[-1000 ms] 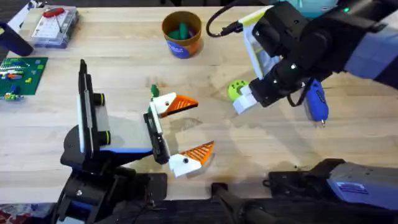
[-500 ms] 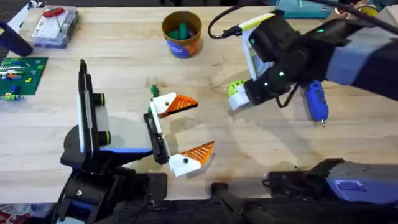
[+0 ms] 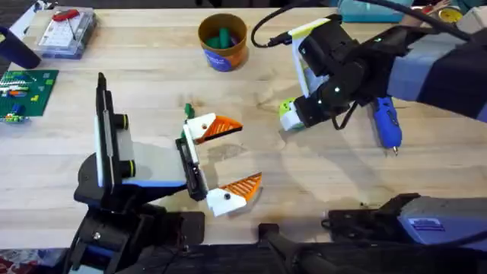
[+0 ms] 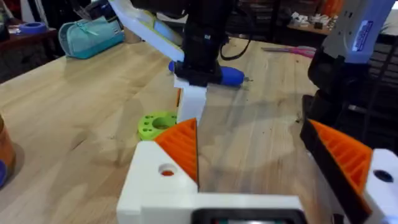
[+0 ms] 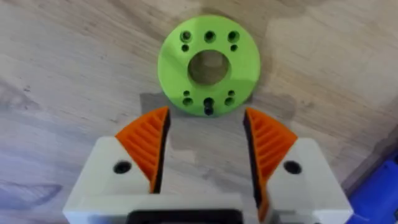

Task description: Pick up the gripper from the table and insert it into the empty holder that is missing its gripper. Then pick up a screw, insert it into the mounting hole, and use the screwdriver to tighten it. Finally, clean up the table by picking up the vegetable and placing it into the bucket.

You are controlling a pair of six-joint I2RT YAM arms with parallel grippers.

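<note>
My left tool [image 3: 232,156] hovers above the bench [image 3: 61,160] near the middle, its orange pads spread wide and holding nothing. The bucket [image 3: 223,42] stands far back, centre. My right tool [image 5: 205,149] hovers open and empty just beside the green disc [image 5: 209,65]. The screwdriver [image 3: 386,123] lies farther right.

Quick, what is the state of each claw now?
Left claw: open, holding nothing.
Right claw: open, holding nothing, just short of the green disc.
</note>
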